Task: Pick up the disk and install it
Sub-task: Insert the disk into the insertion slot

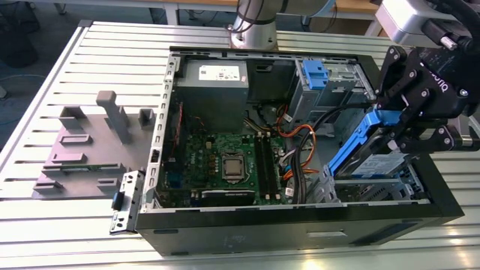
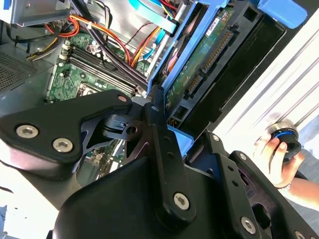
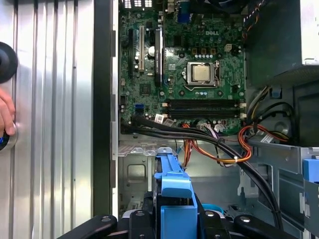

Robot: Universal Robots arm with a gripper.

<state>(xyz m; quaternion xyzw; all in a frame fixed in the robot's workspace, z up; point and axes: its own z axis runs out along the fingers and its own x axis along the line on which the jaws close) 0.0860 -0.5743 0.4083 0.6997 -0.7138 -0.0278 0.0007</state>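
The disk [image 1: 377, 163], a silver drive in a blue plastic carrier, hangs tilted over the grey drive cage [image 1: 367, 188] at the exterior view's right end of the open computer case [image 1: 300, 219]. My black gripper [image 1: 401, 135] is shut on the carrier's upper end. In the second wrist view the disk's [image 2: 199, 64] green circuit-board underside and connector face the camera, with the gripper [image 2: 162, 127] clamped on its blue frame. In the first wrist view the carrier [image 3: 174, 186] sticks out from the gripper [image 3: 175, 219] above the case floor.
Inside the case lie the motherboard [image 1: 225, 163], orange and black cables [image 1: 296, 140], a grey power supply [image 1: 213, 84] and a blue bracket [image 1: 315, 73] on the far bay. A grey fixture [image 1: 90, 146] sits on the slatted table. A person's hand [image 2: 271, 152] rests beside the case.
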